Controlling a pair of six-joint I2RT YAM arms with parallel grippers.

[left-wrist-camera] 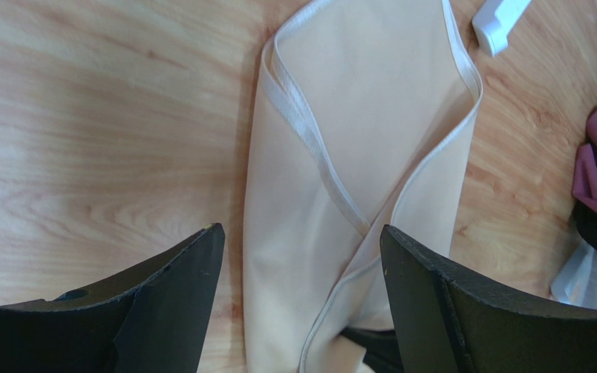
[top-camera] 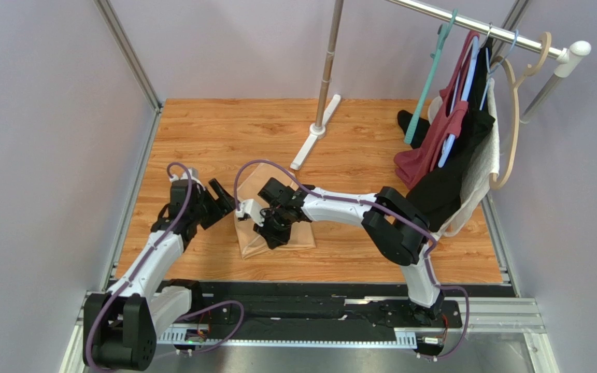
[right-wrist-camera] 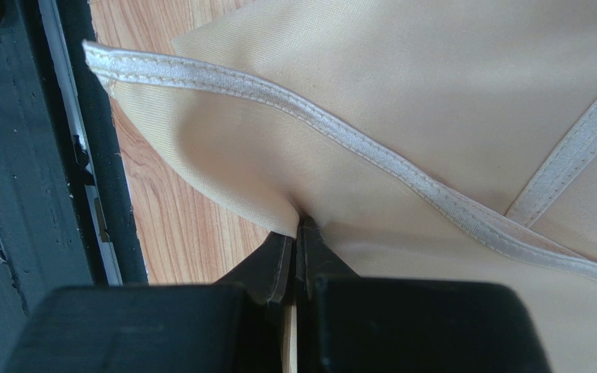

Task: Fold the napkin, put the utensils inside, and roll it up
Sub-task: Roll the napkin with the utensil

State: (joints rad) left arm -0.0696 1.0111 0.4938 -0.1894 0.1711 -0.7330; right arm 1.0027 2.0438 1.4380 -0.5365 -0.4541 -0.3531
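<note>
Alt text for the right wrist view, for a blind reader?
The right gripper, jaws shut, pinches a fold of the peach napkin, whose pale stitched hem runs diagonally across. Wood table shows at left.

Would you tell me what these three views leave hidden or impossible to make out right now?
- The spoon: seen in no view; whether it lies beneath the napkin cannot be told.
- Top view: the right gripper and its arm cover the napkin's middle.
- Right wrist view: how many layers the shut fingertips pinch is hidden.
- Left wrist view: the bottom edge cuts off the napkin's near end below the open left gripper.
</note>
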